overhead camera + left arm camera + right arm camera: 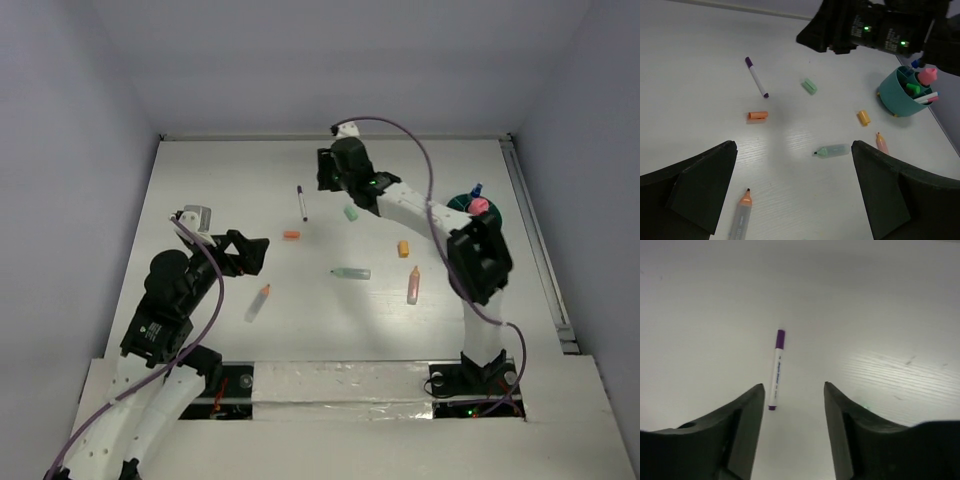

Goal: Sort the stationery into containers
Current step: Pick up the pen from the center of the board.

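The white desk [230, 180] held everything. The right gripper [792, 392] hovered over the far middle with its jaws moderately apart and empty. The left gripper [793, 150] gaped wide and empty near the left edge. The teal tub [468, 207] stood by the right edge, crowded with items. A pale-green marker [352, 273] lay mid-desk. The purple pen [776, 369] lay just ahead of the right fingers, off-centre toward one of them, and an orange cap [291, 235] sat farther off. The likely risk was a misaligned descent, which could land a finger on the thin pen and roll it away.
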Robot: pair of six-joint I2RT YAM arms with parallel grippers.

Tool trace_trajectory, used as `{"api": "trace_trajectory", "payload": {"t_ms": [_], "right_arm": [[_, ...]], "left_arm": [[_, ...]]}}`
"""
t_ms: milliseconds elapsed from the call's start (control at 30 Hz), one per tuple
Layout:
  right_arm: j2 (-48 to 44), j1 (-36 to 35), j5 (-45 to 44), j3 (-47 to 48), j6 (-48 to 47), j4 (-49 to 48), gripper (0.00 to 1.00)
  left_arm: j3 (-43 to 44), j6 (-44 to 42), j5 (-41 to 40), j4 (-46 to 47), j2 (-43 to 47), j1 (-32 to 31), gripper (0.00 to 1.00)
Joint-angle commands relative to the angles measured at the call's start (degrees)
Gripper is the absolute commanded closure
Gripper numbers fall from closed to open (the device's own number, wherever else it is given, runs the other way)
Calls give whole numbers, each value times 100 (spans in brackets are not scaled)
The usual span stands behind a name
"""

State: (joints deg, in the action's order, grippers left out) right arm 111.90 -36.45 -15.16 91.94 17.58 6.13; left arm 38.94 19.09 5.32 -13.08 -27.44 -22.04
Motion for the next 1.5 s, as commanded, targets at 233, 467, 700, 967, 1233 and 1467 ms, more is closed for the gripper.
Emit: {"api": "trace_trajectory", "payload": {"t_ms": [233,467,700,967,1233,1467], "right_arm": [[3424,-187,74,4933,-624,2550,26],[4226,-302,259,5491,-633,2322,26],[4508,-354,215,5565,-686,2455,43],[4367,-354,-31,4993,-949,2858,76],[3841,-241,82,4640,-1100,2622,100],[1798,-135,-100,2437,-92,93,100]], "left_arm": [[9,-28,-40,218,-7,60,1],[9,-28,13,245,-33,60,1],[0,-37,21,245,-7,60,1],[0,-37,57,262,-16,60,1],[0,-37,92,262,-16,60,1],[-9,-37,109,271,-42,60,1]]}}
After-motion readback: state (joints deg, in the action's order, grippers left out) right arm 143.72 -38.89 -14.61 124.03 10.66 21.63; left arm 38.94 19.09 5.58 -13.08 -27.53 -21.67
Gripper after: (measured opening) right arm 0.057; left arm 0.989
